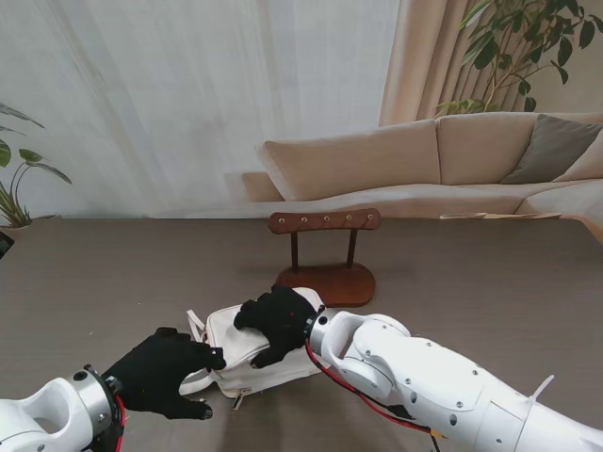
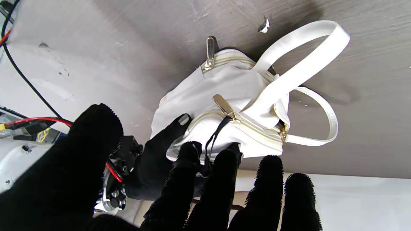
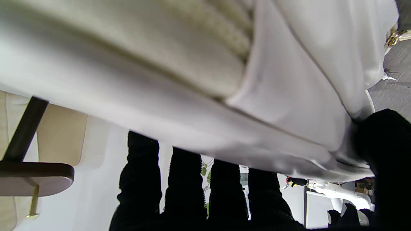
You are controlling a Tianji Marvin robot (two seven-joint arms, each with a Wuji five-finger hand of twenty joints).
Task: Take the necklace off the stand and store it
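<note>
The wooden stand rises behind the bag, and nothing hangs from its peg bar. A white bag lies on the table nearer to me. My right hand is around the bag's upper edge, fingers over one side and thumb on the other. My left hand is at the bag's left end. In the left wrist view a thin black cord, seemingly the necklace's, runs from the bag's zip opening down between two fingers of my left hand. The rest of the necklace is hidden.
The bag's two white straps loop out on the table beside it. Gold zip pulls stick out from the bag. A beige sofa and plants stand beyond the table's far edge.
</note>
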